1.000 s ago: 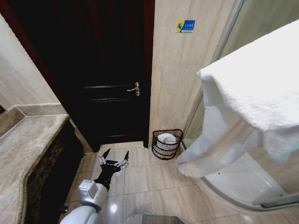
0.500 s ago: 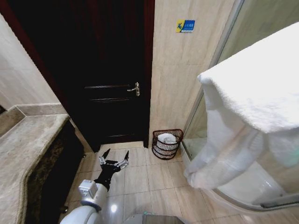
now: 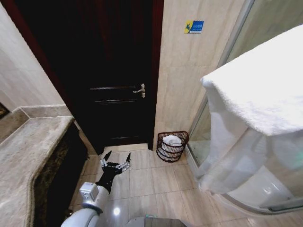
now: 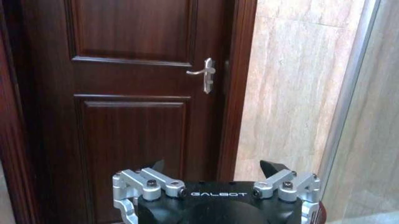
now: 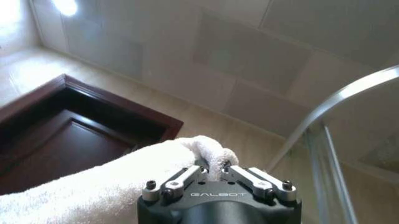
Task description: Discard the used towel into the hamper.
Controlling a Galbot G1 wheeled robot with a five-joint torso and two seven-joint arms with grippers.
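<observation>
Carrying white terry towel [image 3: 255,94] pinched in right gripper [image 5: 217,169] fingers | view panned; wire hamper [image 3: 172,146] still far | left gripper [image 3: 115,159] fingers spread, idle low.

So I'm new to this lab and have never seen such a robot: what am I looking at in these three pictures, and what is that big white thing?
It is a wheeled robot with two arms, each ending in a gripper.

The wide picture comes from a camera on its head, looking down at a bathroom: a dark door, a tiled floor, a stone counter and a glass shower wall.

The other two come from cameras on the wrists. The left gripper hangs low over the floor, jaws open and empty. The right gripper is raised, jaws shut on a white towel, which drapes close before the head camera.

The hamper, a small dark basket, stands on the floor beside the door, with something white inside.
</observation>
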